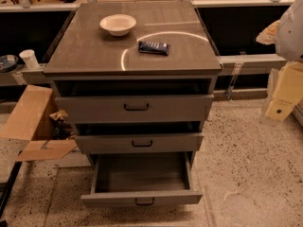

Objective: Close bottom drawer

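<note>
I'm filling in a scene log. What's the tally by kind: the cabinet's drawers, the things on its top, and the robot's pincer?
Drawers: 3 (top drawer, middle drawer, bottom drawer, pulled far out)
Bowl: 1
Dark packet: 1
Pincer, at the right edge, away from the cabinet: 1
Total: 6

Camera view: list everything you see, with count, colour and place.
cabinet: one, grey-brown, centre
bottom drawer: one, grey-brown, lowest, pulled far out
middle drawer: one, grey-brown, slightly open
top drawer: one, grey-brown, slightly open
bowl: one, white, cabinet top, back left
packet: one, dark blue, cabinet top, right of bowl
cup: one, white, left ledge
cardboard box: one, brown, floor left of cabinet
end effector: one, pale yellow, right edge, apart from the cabinet
</note>
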`<state>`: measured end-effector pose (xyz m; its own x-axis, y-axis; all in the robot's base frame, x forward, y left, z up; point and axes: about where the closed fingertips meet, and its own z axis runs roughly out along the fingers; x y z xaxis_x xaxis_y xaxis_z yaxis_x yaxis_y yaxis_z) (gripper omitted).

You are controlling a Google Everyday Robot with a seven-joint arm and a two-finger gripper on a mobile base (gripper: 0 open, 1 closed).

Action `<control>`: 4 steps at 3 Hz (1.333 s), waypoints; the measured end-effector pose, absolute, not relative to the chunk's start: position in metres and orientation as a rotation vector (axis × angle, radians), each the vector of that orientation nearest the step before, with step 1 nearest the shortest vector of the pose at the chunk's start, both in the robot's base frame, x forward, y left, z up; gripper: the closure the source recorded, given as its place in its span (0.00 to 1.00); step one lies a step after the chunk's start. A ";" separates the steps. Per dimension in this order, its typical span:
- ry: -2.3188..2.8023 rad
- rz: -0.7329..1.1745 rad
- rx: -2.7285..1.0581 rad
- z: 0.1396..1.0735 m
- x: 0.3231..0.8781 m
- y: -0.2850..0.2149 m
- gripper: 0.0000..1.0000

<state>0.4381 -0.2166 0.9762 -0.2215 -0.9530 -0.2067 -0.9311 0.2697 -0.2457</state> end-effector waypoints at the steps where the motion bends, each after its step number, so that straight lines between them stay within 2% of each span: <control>1: 2.226 -0.096 -1.723 0.982 0.439 -0.213 0.00; 2: 2.226 -0.096 -1.723 0.981 0.439 -0.213 0.00; 4: 2.255 0.075 -1.793 0.900 0.419 -0.204 0.00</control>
<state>0.4195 -0.2035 0.8995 -0.2053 -0.9506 -0.2330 -0.9639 0.2376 -0.1202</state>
